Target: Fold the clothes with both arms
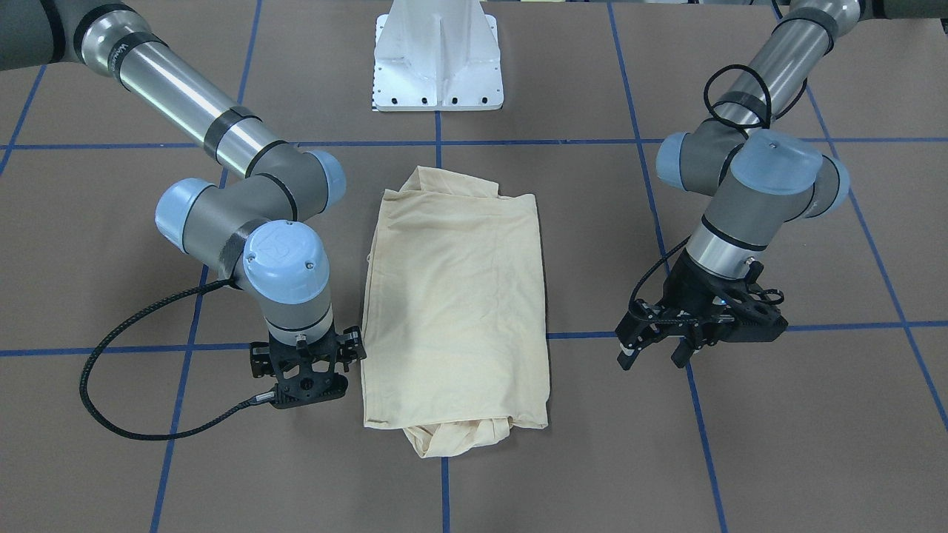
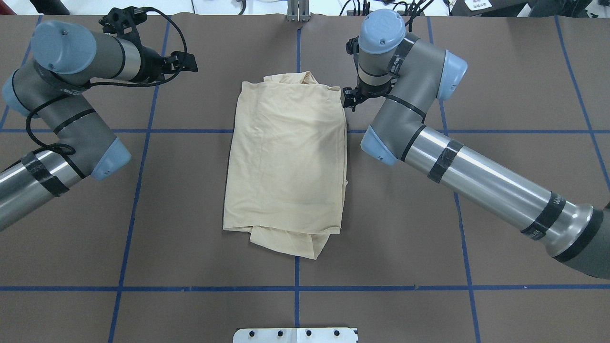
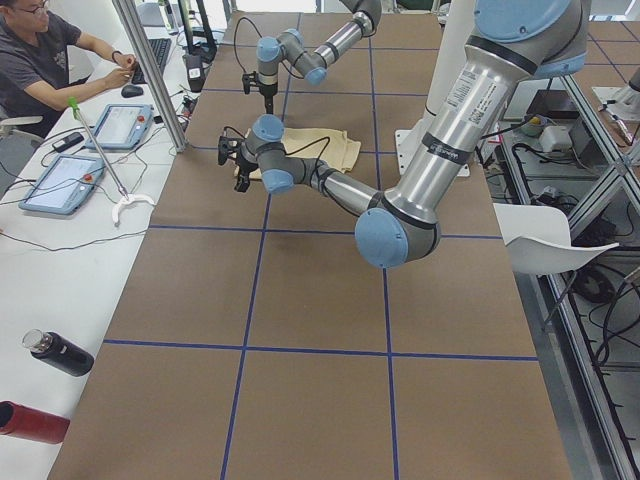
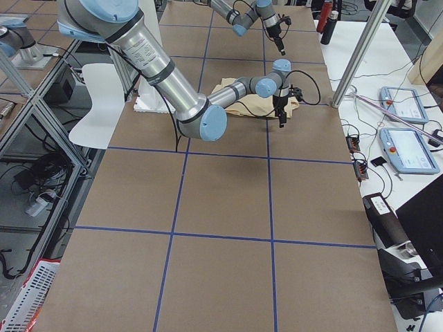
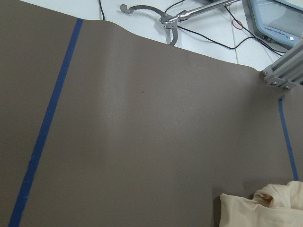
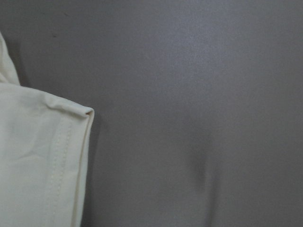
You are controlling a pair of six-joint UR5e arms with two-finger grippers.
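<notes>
Shirt [image 1: 455, 296] lay folded lengthwise, centre frame.
Left gripper [image 1: 653, 357] was spread, right gripper [image 1: 307, 374] too; next fold likely needed matched corner grips.

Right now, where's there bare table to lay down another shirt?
The widest bare stretch of table lies out to either side, beyond the arms. The far corner outside the right arm is bare too. It's crowded beside the shirt's far corners, where the left gripper and right gripper are.
</notes>
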